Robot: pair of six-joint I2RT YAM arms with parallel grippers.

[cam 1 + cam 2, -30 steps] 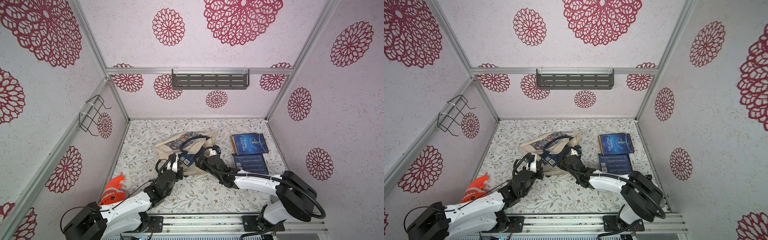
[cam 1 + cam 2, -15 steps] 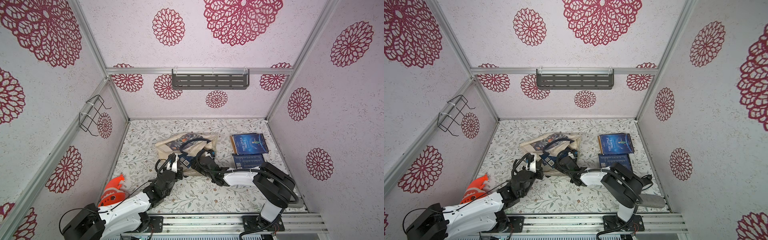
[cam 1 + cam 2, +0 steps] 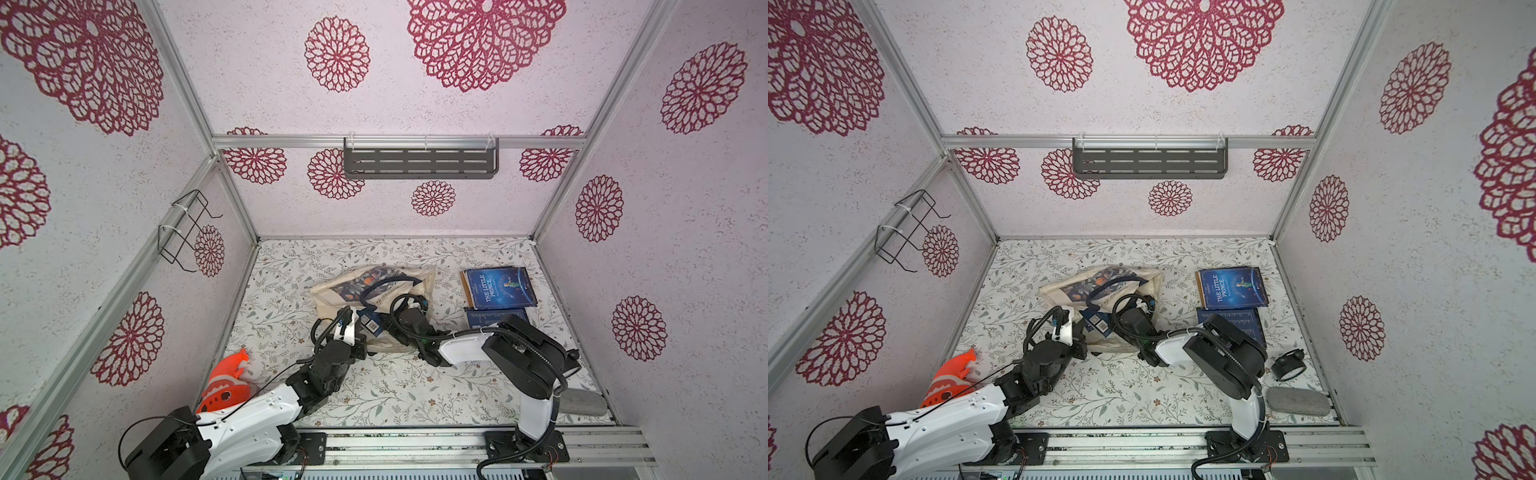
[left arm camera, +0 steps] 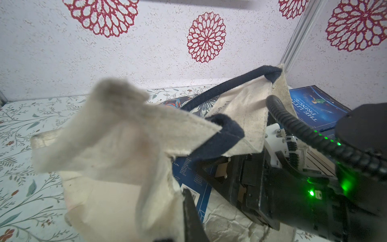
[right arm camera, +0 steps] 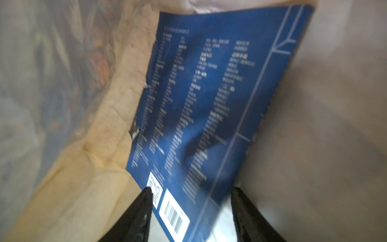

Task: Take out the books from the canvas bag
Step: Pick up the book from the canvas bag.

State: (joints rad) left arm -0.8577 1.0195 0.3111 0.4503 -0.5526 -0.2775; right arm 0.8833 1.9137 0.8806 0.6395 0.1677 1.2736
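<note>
Left wrist view is showing the rim of the large cream canvas bag with navy strap handles (image 4: 117, 146) bunching close before the lens, where the left pincer (image 3: 355, 319) is clamping the cloth and holding the mouth up off the floral-papered desk (image 3: 374, 395). Inside, a thin dark blue paperback with white text and a barcode label (image 5: 199, 104) is lying with its corner between the parted jaws of the right pincer (image 5: 191, 189), seemingly not yet pressed. Further right, a dark blue book with a titled cover (image 3: 498, 287) is lying out on the desk, and the right arm is partly covering a second dark blue book (image 3: 484, 318). I am judging the job part done. Whether more books are hiding deeper in the bag, I cannot tell.
</note>
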